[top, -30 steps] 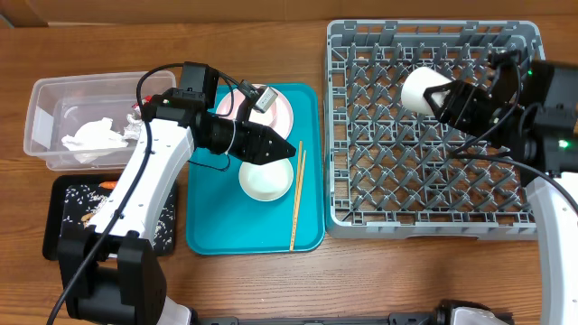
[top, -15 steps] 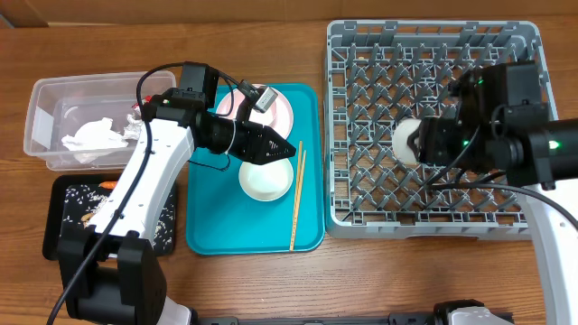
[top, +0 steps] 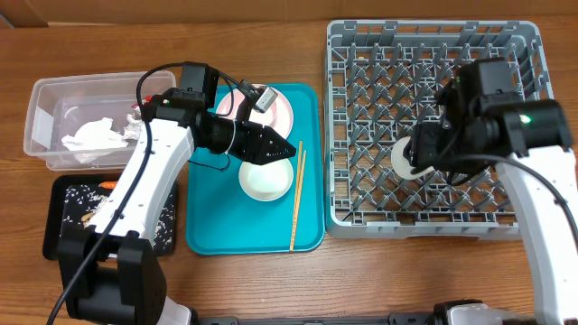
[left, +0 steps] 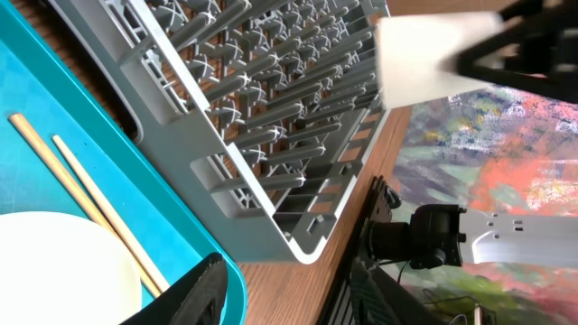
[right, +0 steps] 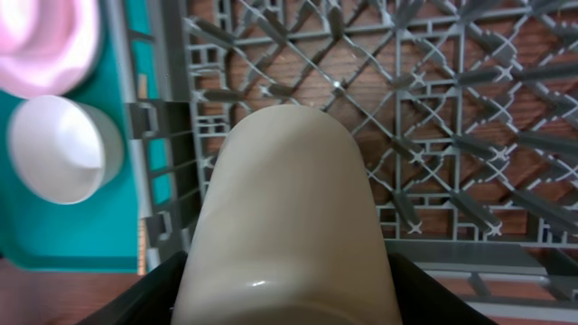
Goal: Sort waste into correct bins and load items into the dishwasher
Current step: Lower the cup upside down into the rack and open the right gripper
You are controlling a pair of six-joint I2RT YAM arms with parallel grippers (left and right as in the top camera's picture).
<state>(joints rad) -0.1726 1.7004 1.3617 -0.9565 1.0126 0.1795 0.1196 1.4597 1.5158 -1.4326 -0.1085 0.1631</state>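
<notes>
A wooden table (top: 271, 280) carries, at far left, a clear tub (top: 41, 99) holding a crumpled white tissue (top: 90, 137). A black tray (top: 59, 190) strewn with rice grains (top: 81, 194) sits just in front of the tub. On the teal tray (top: 212, 226) lie a pinkish plate (top: 280, 104), a white bowl (top: 262, 181) and chopsticks (top: 296, 199). The left gripper (top: 280, 149) hangs over the bowl's far rim, and its jaws stand part open. Over the grey dish rack (top: 424, 227), the right gripper (top: 417, 149) is clamped on a white cup (top: 403, 155).

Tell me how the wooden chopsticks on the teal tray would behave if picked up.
The chopsticks look thin and wooden, so probably stiff and very light. Lying flat on the smooth teal tray, they would likely slide or roll when nudged. As two loose sticks side by side, they may separate in a grasp.
</notes>
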